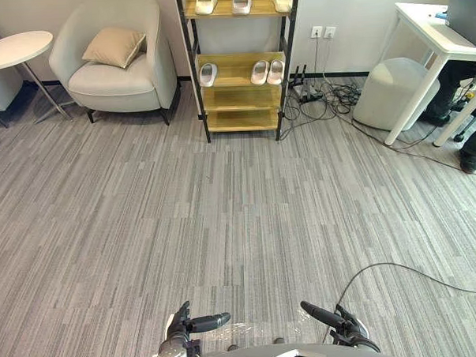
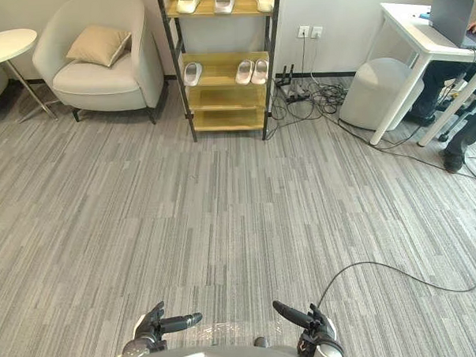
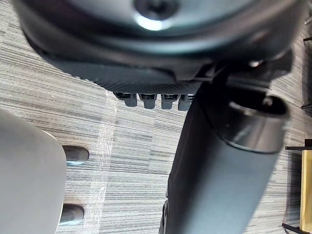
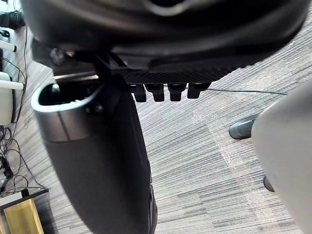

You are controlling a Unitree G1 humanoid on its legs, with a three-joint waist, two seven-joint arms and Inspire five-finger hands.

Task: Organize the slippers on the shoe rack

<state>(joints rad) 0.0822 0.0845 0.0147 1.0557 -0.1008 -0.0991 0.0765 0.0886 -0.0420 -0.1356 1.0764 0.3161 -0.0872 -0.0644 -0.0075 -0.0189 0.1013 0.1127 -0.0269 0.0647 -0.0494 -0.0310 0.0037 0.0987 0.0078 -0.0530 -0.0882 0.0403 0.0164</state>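
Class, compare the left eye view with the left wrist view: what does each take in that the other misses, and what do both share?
Left eye view: slippers on two shelves of the shoe rack at the far wall, an armchair left of it, a white desk to the right, and the right hand. Left wrist view: the left hand close up, open, holding nothing. Both: the grey striped floor and the left hand.

The shoe rack [image 1: 241,95] goes out past the upper edge, so the slippers [image 1: 241,0] on its top shelf show only in part. Of the person [image 2: 438,87] at the white desk [image 2: 409,17] I can see only dark legs and a shoe; the laptop [image 2: 450,11] and the round side table [image 1: 15,47] are both cut by the edges.
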